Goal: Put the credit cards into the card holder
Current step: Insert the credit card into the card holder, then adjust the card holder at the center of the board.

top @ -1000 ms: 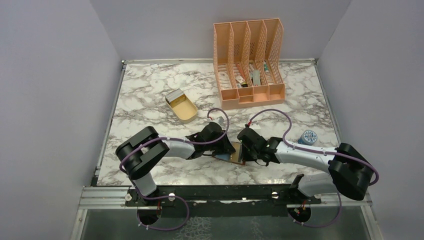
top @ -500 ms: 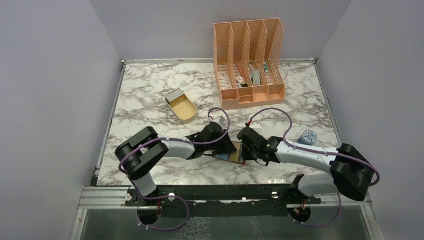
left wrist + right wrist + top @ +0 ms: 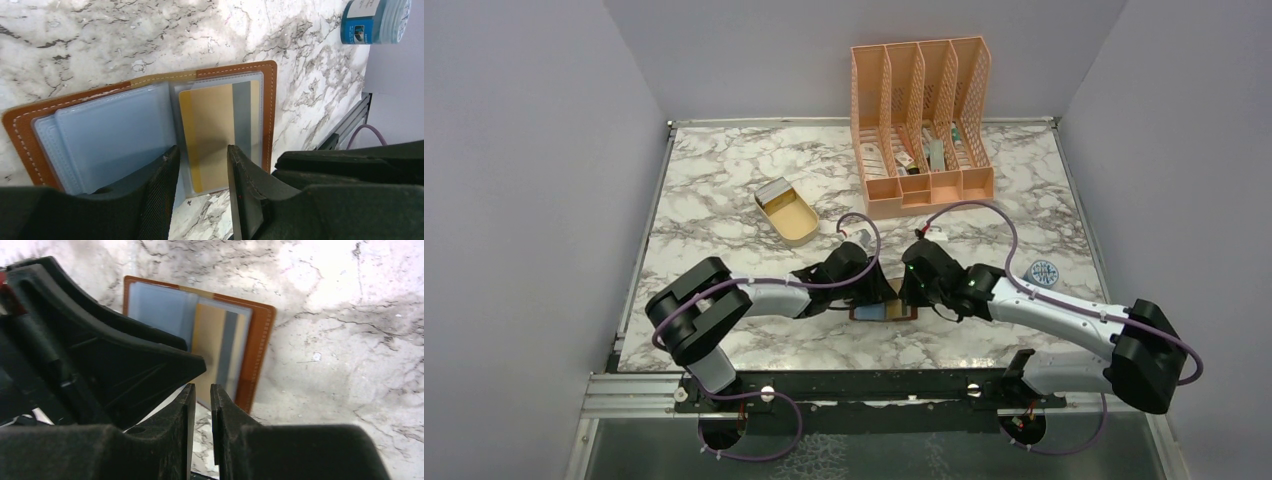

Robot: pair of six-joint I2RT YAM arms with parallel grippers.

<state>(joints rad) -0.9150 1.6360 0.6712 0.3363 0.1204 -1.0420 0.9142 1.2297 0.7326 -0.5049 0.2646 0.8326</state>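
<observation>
**A:** A white-grey marble tabletop (image 3: 724, 200), with plain grey walls around it. Where is the card holder (image 3: 100, 127)?

**B:** It lies open and flat near the middle of the tabletop's near edge (brown leather, bluish sleeves). A gold card (image 3: 210, 120) sits in one sleeve.

**A:** And the grippers?

**B:** The left gripper (image 3: 200, 155) is spread above it, empty. The right gripper (image 3: 200, 390) is a narrow slit apart and holds nothing.

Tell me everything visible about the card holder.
The card holder is a brown leather bifold with pale stitching, lying open and flat on the marble table. Inside are shiny, pale bluish clear sleeves. One sleeve holds a gold card with a grey stripe; the other side's look empty. The left claw hangs open over its near edge; contact cannot be told.
</observation>
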